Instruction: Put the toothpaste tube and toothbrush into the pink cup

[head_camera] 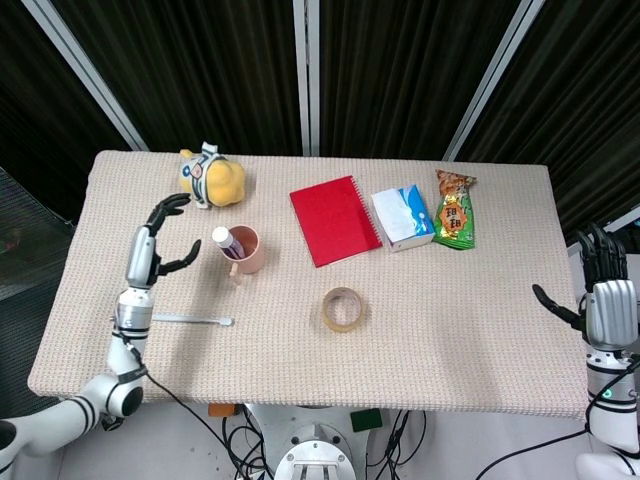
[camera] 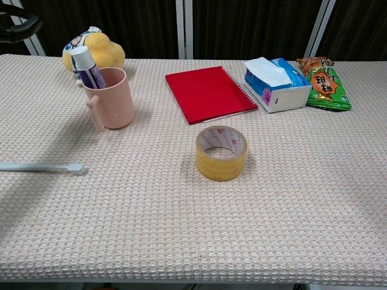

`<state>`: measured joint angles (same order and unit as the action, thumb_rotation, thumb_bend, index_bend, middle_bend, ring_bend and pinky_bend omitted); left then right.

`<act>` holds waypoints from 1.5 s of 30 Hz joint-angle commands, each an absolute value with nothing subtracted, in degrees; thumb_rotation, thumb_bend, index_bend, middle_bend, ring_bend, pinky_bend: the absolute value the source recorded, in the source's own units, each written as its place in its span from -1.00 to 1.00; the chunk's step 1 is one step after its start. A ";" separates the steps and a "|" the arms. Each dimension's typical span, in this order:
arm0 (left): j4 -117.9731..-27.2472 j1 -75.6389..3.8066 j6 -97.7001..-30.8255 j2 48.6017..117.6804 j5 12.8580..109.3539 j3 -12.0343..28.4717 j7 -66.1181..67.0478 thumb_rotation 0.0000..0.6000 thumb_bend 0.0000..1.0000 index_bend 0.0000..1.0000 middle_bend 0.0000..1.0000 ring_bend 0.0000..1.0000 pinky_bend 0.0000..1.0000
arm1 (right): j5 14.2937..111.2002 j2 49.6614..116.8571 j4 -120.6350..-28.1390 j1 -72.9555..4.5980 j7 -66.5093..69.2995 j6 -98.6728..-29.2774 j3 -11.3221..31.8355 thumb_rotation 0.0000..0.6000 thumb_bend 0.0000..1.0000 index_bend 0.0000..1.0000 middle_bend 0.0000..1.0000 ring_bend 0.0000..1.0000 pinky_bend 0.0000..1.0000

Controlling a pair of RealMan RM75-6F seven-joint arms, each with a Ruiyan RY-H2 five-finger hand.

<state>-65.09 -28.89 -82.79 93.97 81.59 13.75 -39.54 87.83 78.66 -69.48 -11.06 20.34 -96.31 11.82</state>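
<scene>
1. Toothpaste tube [head_camera: 224, 241] already stands in the pink cup [head_camera: 246, 251], white cap up, leaning toward the cup's left rim; chest view shows the purple body poking above the rim.
2. Pink cup sits upright on the left half of the table [head_camera: 300, 360], handle pointing toward the near edge.
3. Toothbrush [head_camera: 192, 320] still on the table, lying flat, near the front-left, head end pointing right, apart from the cup.
4. Left hand [head_camera: 152, 248] hovers just left of the cup, fingers spread and slightly curled, holding nothing; not touching cup or toothbrush. Only a dark bit of it shows at the top-left corner of the chest view.
5. Right hand [head_camera: 600, 290] is off the table's right edge, fingers apart, upright, empty.
6. Yellow plush toy [head_camera: 213, 177] lies at the back-left, behind the cup.
7. Red notebook [head_camera: 335, 219] flat at back centre; tissue box [head_camera: 403, 217] just right of it; green snack packet [head_camera: 455, 210] beside the box.
8. Roll of tape [head_camera: 343, 309] lies flat in the middle, in front of the notebook, well apart from the cup.
</scene>
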 commanded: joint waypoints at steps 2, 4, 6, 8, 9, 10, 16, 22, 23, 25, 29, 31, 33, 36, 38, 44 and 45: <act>-76.24 -21.74 -79.68 79.14 82.08 5.07 -19.21 1.00 -0.39 -0.46 -0.65 -0.69 -0.43 | 87.59 78.63 -69.08 -11.06 20.88 -96.62 12.19 1.00 -0.15 -1.00 -1.00 -1.00 -1.00; -79.27 -20.43 -77.59 76.67 81.43 2.67 -15.48 1.00 -0.39 -0.40 -0.64 -0.69 -0.43 | 87.46 78.69 -68.85 -11.06 21.13 -96.72 12.34 1.00 -0.15 -1.00 -1.00 -1.00 -1.00; -82.48 -19.18 -74.97 74.56 80.62 0.07 -12.68 1.00 -0.39 -0.39 -0.64 -0.69 -0.44 | 87.38 78.76 -68.66 -11.06 21.30 -96.83 12.46 1.00 -0.15 -1.00 -1.00 -1.00 -1.00; -83.42 -18.58 -73.87 74.37 80.18 -1.12 -8.95 1.00 -0.39 -0.39 -0.63 -0.69 -0.45 | 87.49 78.88 -68.57 -11.08 21.26 -97.02 12.48 1.00 -0.15 -1.00 -1.00 -1.00 -1.00; -83.27 -18.45 -73.63 74.88 80.04 -1.32 -7.33 1.00 -0.39 -0.39 -0.63 -0.69 -0.47 | 87.57 79.02 -68.51 -11.11 21.23 -97.25 12.55 1.00 -0.15 -1.00 -1.00 -1.00 -1.00; -82.93 -18.34 -73.35 75.98 79.66 -1.29 -5.64 1.00 -0.39 -0.39 -0.63 -0.70 -0.50 | 87.74 79.26 -68.40 -11.15 21.23 -97.62 12.61 1.00 -0.14 -1.00 -1.00 -1.00 -1.00; -80.61 -19.61 -69.23 81.41 78.41 -1.40 2.30 1.00 -0.39 -0.39 -0.66 -0.76 -0.58 | 88.75 79.33 -68.88 -11.12 20.42 -98.22 12.05 1.00 -0.13 -1.00 -1.00 -1.00 -1.00; -78.30 -21.26 -65.90 84.97 77.81 -0.72 5.95 1.00 -0.39 -0.35 -0.69 -0.79 -0.58 | 88.24 78.72 -69.40 -10.80 20.48 -98.29 12.26 1.00 -0.13 -1.00 -1.00 -1.00 -1.00; -78.12 -21.38 -65.67 85.21 77.79 -0.64 6.16 1.00 -0.39 -0.32 -0.69 -0.79 -0.58 | 88.19 78.65 -69.39 -10.76 20.49 -98.32 12.30 1.00 -0.13 -1.00 -1.00 -1.00 -1.00; -77.97 -21.52 -65.29 85.51 77.75 -0.56 6.62 1.00 -0.39 -0.25 -0.69 -0.79 -0.58 | 88.04 78.58 -69.35 -10.69 20.55 -98.30 12.35 1.00 -0.13 -1.00 -1.00 -1.00 -1.00; -77.57 -21.49 -64.73 85.90 77.49 -0.50 7.41 1.00 -0.39 -0.18 -0.69 -0.79 -0.58 | 87.67 78.81 -68.88 -10.62 20.93 -97.97 12.33 1.00 -0.13 -1.00 -1.00 -1.00 -1.00; -77.28 -21.31 -64.71 86.12 77.33 -0.45 7.53 1.00 -0.39 -0.15 -0.69 -0.79 -0.58 | 87.65 79.01 -68.60 -10.67 21.00 -97.88 12.30 1.00 -0.13 -1.00 -1.00 -1.00 -1.00; -77.16 -21.11 -64.73 86.22 77.28 -0.51 7.66 1.00 -0.39 -0.13 -0.69 -0.79 -0.58 | 87.67 79.12 -68.40 -10.68 21.06 -97.84 12.26 1.00 -0.13 -1.00 -1.00 -1.00 -1.00; -76.92 -20.77 -65.32 86.51 77.75 -0.52 7.33 1.00 -0.39 -0.09 -0.67 -0.79 -0.58 | 87.72 79.15 -68.32 -10.74 21.04 -97.84 12.28 1.00 -0.13 -1.00 -1.00 -1.00 -1.00; -76.30 -20.59 -65.95 87.07 78.40 -0.42 6.54 1.00 -0.39 -0.08 -0.65 -0.79 -0.58 | 87.73 79.14 -68.34 -10.74 21.06 -97.88 12.31 1.00 -0.13 -1.00 -1.00 -1.00 -1.00; -73.75 -20.58 -66.74 88.42 79.89 -0.28 5.66 1.00 -0.39 -0.03 -0.61 -0.79 -0.58 | 87.78 79.11 -68.60 -10.63 21.07 -97.97 12.22 1.00 -0.13 -1.00 -1.00 -1.00 -1.00; -73.53 -20.58 -66.62 88.52 79.83 -0.26 5.77 1.00 -0.39 -0.03 -0.61 -0.79 -0.58 | 87.75 79.08 -68.70 -10.60 21.17 -97.97 12.22 1.00 -0.12 -1.00 -1.00 -1.00 -1.00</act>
